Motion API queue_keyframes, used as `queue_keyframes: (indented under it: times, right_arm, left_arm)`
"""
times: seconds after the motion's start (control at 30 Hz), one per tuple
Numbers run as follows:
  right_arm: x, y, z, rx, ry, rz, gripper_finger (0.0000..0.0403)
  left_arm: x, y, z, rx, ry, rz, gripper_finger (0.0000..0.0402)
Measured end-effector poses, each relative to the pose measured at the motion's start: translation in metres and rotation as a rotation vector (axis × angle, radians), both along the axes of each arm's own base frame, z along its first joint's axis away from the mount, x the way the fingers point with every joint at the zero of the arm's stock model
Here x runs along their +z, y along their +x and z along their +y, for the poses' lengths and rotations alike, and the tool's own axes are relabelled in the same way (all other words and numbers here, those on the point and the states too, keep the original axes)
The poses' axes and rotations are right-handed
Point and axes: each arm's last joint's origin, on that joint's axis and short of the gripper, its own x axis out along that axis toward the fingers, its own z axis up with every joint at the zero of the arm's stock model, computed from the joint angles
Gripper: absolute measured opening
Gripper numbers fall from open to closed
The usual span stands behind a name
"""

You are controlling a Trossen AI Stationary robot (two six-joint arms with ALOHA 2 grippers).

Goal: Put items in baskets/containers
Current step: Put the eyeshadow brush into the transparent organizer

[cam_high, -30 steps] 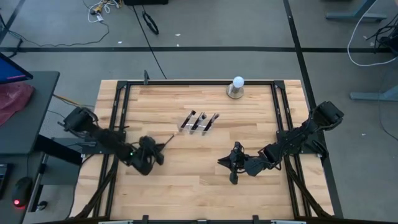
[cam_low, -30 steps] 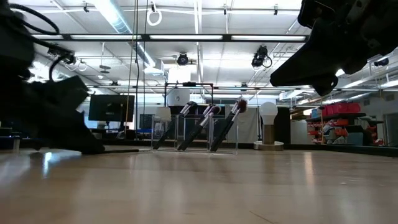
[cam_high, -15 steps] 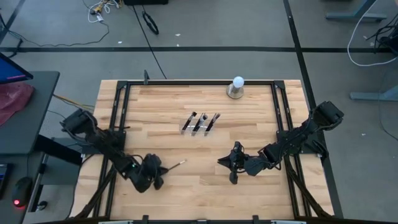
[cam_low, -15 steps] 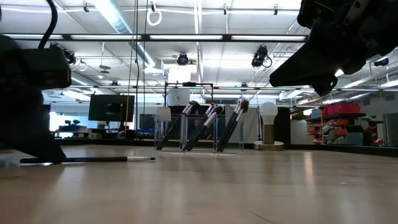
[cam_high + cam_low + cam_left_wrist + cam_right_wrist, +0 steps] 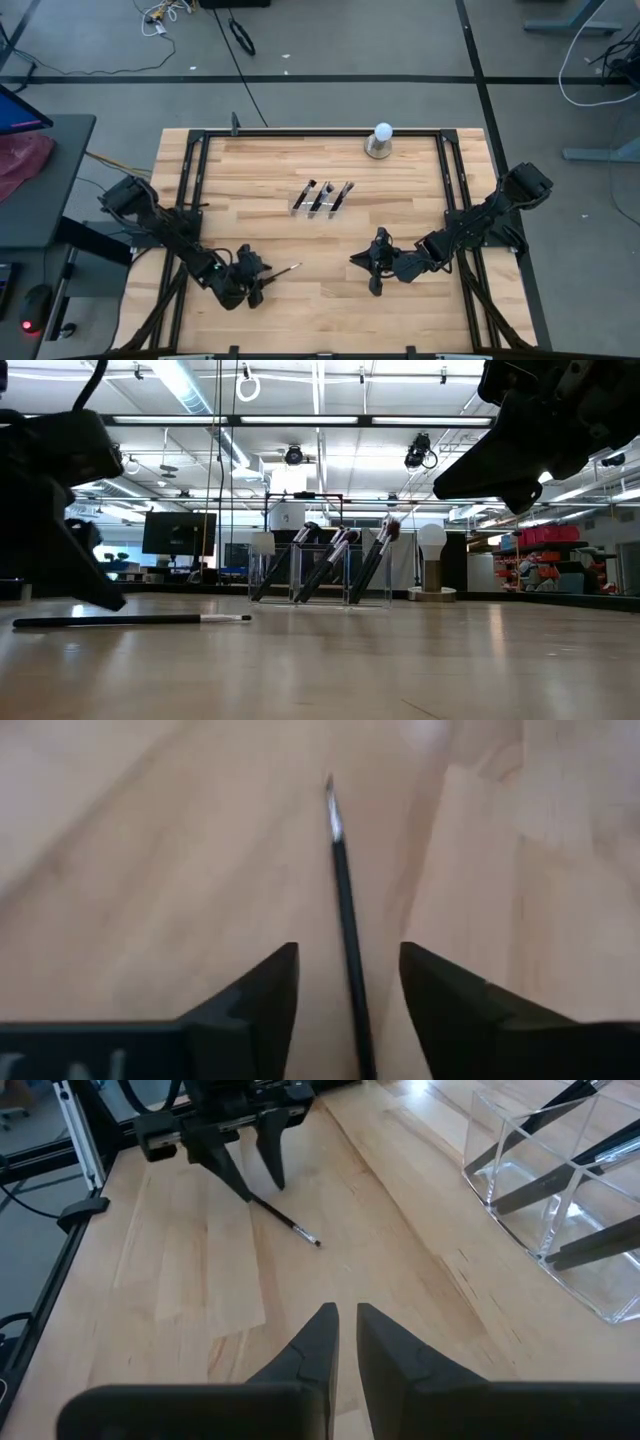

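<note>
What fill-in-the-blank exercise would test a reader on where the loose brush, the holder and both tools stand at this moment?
1. The loose brush lies flat on the ____, between the open fingers of the left tool.
2. The clear holder contains ____ brushes, each leaning in its own compartment.
3. The right tool holds ____.
4. The white ball stands near the table's ____ edge, as the high view shows.

Missing words: table; three; nothing; far
</note>
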Motion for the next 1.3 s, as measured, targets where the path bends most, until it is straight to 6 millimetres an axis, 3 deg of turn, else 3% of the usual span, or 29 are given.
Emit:
queue_keyframes:
  times: [0.13,0.37,0.57,1.03,1.3]
  right_arm:
    - [0.000,0.000,0.000,0.000,0.000,0.000,0.0043]
    - [0.000,0.000,0.000,0.000,0.000,0.000,0.0043]
    - [0.000,0.000,0.000,0.000,0.000,0.000,0.0043]
    - [0.000,0.000,0.000,0.001,-0.003,0.000,0.0043]
    - [0.000,0.000,0.000,0.007,-0.016,0.002,0.0043]
  left_arm:
    - [-0.005,0.003,0.000,-0.025,0.146,-0.034,0.0201]
    - [-0.031,0.011,-0.004,-0.007,0.261,-0.093,0.0185]
    - [-0.046,0.013,-0.001,0.060,0.267,-0.095,0.0152]
    - [-0.048,0.020,0.006,0.012,0.280,-0.034,0.0017]
    - [-0.046,0.021,0.005,-0.006,0.289,-0.068,0.0017]
